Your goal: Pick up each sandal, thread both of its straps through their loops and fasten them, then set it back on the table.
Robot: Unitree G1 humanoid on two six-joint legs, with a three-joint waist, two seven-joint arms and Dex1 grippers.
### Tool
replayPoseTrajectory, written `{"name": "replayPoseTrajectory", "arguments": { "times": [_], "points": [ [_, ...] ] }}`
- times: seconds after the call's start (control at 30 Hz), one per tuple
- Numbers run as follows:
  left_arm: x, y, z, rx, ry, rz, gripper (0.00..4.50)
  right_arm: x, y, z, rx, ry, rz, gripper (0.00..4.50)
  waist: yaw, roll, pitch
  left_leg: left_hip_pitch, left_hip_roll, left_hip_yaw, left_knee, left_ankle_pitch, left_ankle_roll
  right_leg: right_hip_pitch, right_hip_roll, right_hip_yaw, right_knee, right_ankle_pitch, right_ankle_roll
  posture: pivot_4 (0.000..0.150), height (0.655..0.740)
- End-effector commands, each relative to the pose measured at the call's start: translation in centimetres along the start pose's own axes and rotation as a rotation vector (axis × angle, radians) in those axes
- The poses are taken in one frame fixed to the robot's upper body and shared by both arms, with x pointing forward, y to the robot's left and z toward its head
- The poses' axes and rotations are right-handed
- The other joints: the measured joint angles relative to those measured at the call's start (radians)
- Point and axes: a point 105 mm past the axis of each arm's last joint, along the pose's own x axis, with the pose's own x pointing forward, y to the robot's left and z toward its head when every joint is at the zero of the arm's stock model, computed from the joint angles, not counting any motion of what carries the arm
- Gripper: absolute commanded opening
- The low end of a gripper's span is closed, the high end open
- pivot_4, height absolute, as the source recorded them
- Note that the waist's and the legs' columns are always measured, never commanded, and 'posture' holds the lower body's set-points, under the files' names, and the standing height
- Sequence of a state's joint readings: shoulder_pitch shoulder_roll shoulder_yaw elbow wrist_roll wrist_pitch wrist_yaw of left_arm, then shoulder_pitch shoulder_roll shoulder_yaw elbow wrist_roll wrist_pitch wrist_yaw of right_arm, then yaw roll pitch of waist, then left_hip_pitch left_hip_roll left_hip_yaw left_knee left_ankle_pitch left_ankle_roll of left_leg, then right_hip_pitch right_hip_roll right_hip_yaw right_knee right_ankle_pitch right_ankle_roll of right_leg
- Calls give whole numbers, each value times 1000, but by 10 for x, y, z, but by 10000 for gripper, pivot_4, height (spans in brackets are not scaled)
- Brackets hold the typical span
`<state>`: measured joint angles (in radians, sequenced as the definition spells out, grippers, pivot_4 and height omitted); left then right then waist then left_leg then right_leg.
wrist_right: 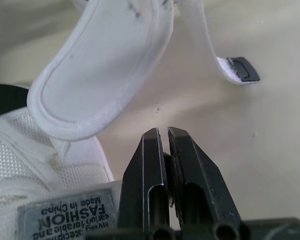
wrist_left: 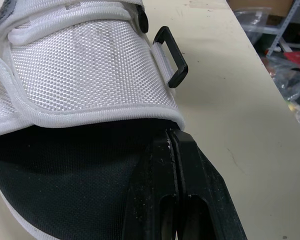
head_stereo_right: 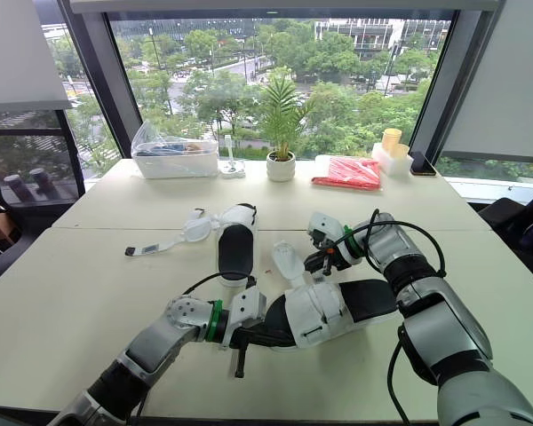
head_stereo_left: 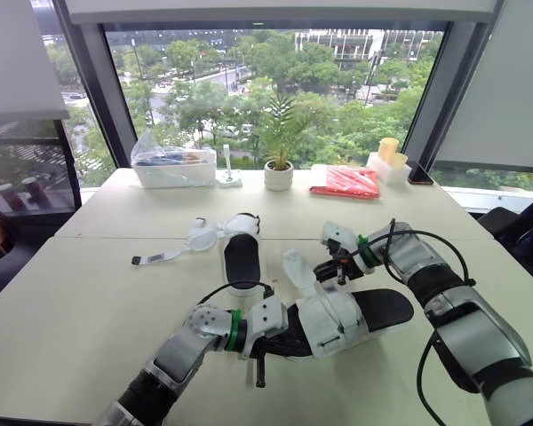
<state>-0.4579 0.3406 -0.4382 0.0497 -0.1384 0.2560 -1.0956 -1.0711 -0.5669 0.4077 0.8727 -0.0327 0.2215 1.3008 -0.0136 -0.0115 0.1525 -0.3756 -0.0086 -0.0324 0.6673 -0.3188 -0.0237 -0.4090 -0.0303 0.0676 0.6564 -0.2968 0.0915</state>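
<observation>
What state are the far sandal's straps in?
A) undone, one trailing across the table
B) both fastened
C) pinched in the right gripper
A: the far sandal lies on the table with its long strap stretched flat toward the robot's left, through no loop.

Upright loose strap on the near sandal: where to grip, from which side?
I'd pinch the strap near its rounded free tip, coming from the robot's right, where the right gripper hovers. It stands clear of the near sandal, both flat faces exposed, tip unattached.
</observation>
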Motion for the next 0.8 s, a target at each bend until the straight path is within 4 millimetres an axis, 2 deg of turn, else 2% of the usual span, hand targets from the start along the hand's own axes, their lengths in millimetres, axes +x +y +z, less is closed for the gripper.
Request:
{"name": "replayPoseTrajectory", "arguments": {
  "times": [0.03, 0.23, 0.33, 0.4, 0.47, 0.5, 0.63, 0.8],
  "points": [
    [3, -7, -8, -14, 33, -18, 0, 1, 4, -13, -5, 37, 10, 15378, 0, 0, 0, 0, 0, 0, 0, 0, 0, 0, 0, 0, 0, 0, 0, 1500, 7400],
    [4, -7, -8, -13, 31, -15, 0, 0, 9, -24, -46, 76, -7, 44784, 1, 1, 0, 0, 0, 0, 0, 0, 0, 0, 0, -1, 0, 0, 0, 1500, 7400],
    [5, -6, -8, -12, 31, -15, 0, -16, -5, -7, -107, 35, -120, 44784, 0, 1, 0, 0, 0, 0, 0, 0, 0, 0, 0, -1, 0, 0, 0, 1500, 7400],
    [5, -7, -8, -12, 31, -16, 0, -31, -15, 11, -119, -18, -207, 44784, 1, 1, 0, 0, 0, 0, 0, 0, 0, 0, 0, -1, 0, 0, 0, 1500, 7400],
    [4, -7, -8, -11, 32, -18, 0, -58, -25, 34, -142, -69, -338, 44784, 1, 2, 0, 0, 0, 0, 0, 0, -1, 0, 0, 0, 1, 0, 0, 1500, 7400],
    [3, -7, -8, -11, 32, -19, 0, -66, -27, 40, -148, -77, -377, 44784, 3, 2, 0, -1, 0, 0, 0, 0, -1, -1, -1, 0, 1, 0, 0, 1500, 7400],
    [3, -6, -8, -6, 32, -23, 0, -86, -11, 44, -98, -92, -445, 44784, 3, 2, 0, -1, -1, -1, 0, 0, -1, -1, -1, -1, 1, 0, 0, 1500, 7400],
    [6, -5, -7, 2, 30, -34, 0, -85, 19, 39, 245, -198, -345, 44784, 3, 2, 0, -1, -1, 0, 0, 0, -1, -1, -1, 0, 2, 0, 0, 1500, 7400]
  ]
}}
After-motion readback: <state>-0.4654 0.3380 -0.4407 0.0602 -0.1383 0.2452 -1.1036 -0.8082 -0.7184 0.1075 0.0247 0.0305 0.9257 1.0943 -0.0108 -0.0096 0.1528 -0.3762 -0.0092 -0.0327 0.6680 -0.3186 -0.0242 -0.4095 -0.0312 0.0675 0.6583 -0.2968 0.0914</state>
